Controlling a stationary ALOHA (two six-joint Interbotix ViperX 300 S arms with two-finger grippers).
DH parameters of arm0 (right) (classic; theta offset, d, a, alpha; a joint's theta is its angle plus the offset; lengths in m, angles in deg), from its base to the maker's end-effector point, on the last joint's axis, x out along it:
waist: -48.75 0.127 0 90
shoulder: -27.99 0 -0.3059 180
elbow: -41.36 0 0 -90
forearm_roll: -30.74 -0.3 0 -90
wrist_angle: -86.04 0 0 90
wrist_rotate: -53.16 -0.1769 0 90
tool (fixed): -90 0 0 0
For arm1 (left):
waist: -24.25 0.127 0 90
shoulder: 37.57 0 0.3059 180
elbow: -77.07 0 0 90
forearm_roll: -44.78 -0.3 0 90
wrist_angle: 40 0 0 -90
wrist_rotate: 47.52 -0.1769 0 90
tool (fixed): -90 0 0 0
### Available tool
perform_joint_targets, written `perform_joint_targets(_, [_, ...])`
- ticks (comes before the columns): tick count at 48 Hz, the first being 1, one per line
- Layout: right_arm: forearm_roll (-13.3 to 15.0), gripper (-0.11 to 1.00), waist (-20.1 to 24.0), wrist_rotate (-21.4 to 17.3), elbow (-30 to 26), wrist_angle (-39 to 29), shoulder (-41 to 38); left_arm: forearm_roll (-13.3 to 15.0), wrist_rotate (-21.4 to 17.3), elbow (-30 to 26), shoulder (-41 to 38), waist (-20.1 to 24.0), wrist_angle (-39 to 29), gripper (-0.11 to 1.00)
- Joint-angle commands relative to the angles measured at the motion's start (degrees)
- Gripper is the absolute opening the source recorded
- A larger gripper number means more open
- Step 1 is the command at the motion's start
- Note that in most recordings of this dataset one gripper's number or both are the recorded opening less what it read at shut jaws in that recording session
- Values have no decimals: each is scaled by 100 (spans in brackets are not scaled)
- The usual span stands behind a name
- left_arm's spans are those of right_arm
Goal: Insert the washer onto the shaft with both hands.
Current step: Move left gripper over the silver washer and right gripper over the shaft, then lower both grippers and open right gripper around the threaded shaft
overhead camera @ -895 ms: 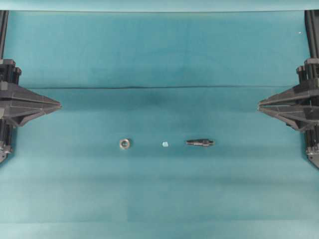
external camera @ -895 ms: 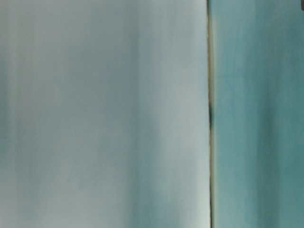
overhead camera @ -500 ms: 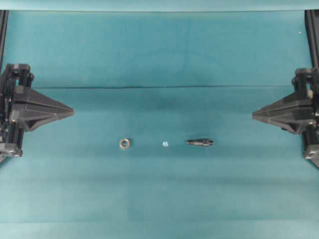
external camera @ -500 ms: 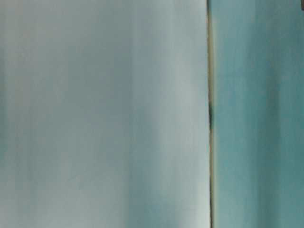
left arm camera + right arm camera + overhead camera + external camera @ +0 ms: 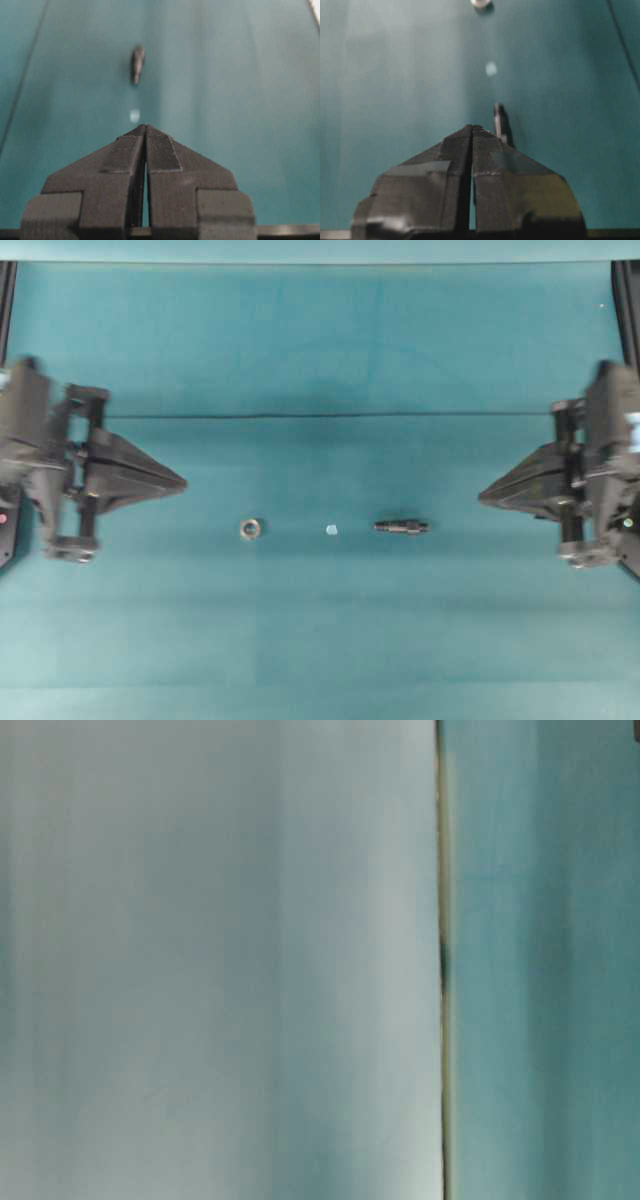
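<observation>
Teal cloth covers the worktop [image 5: 320,340], with a thin dark seam line running across it above the parts. Washer [image 5: 250,529] lies flat on the cloth left of centre, silvery ring with a dark hole. Shaft [image 5: 401,527] lies on its side right of centre, long axis along the same row as the washer, well apart from it. Between them sits a tiny pale chip [image 5: 331,530], touching neither.

Left tool [image 5: 183,483] comes in from the left edge, tips pressed together to a point, nothing pinched. It is up-left of the washer, near but apart, no contact. Right tool [image 5: 481,497] comes in from the right edge, fingers also pressed together, holding nothing. Its point is up-right of the shaft, apart from it.

Left wrist view: closed tool [image 5: 145,126] with the pale chip [image 5: 134,115] just past its tip and the shaft [image 5: 137,63] farther on; washer not visible here. Right wrist view: closed tool [image 5: 472,127] with the shaft [image 5: 499,121] just beside the tip on its right side, partly hidden by the finger, then the chip [image 5: 491,68], then the washer [image 5: 481,3] cut by the top edge.

Nothing lies between either tool and its nearer part. Only the chip lies on the line between washer and shaft.

Table-level view is blurred: pale surface, a dark vertical line, teal at right; no parts readable.
</observation>
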Motion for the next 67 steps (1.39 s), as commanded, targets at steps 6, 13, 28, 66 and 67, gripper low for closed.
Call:
perform_joint_targets(6, [-9,-10,44,-18,-466,-527,-747,-26,-26,-536,-791,9,-800,2])
perform_joint_targets(13, [114,-10,44,0,-738,-940,-1222,-26,-26,-914,-1310,9,-1371,2])
perform_joint_targets(28, [404,-10,44,105,-1521,-1872,-2329,-35,-62,-1582,-2241,0,-2338,2])
perform_joint_targets(66, [404,-9,18,606,-1986,-1986,-3243,-53,-791,-2030,-3067,-185,-2417,2])
perform_joint_targets(67, [404,-8,18,606,-1995,-1969,-3261,-53,-782,-2039,-3076,-185,-2426,2])
